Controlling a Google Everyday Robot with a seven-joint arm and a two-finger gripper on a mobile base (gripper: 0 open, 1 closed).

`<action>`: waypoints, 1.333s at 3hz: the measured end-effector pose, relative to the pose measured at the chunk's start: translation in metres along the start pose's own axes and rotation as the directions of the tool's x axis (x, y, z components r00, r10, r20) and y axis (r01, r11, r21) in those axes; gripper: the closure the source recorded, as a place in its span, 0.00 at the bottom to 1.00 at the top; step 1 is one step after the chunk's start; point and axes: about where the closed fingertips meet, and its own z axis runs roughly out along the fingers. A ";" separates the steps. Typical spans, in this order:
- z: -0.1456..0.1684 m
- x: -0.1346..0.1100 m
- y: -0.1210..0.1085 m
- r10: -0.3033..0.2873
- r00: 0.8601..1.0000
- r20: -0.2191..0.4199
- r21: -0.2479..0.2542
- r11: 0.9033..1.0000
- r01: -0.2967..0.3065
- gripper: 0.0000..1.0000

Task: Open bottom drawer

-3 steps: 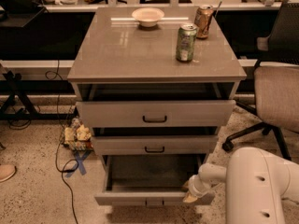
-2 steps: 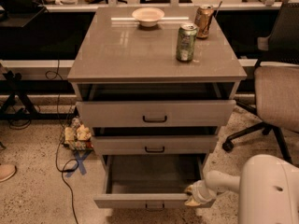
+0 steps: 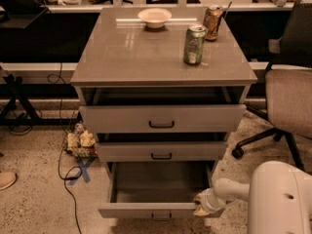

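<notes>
Speckled stone floor is spread beneath a grey cabinet, on whose top a bowl, a green can and a brown can are set. An office chair is parked to its right.

Compared with a second ago, the bottom drawer is drawn a little further out. Its front sits lower in the view and more of its plain grey inside is exposed, while the white arm is shifted lower and to the right. From this the opening is judged to be largely done, with little travel likely left.

The bottom drawer is found at the foot of the cabinet, under the middle drawer, pulled well forward. The gripper is placed at the drawer's right front corner, touching or just beside the front panel, well to the right of the small black handle. The gripper is partly open.
</notes>
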 end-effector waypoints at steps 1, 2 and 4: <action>0.002 0.000 0.002 0.000 1.000 0.001 -0.003 1.000 0.000 0.27; 0.003 -0.001 0.004 -0.001 1.000 -0.009 -0.004 1.000 0.001 0.04; 0.012 -0.010 0.027 -0.027 0.999 -0.040 -0.044 0.999 0.025 0.02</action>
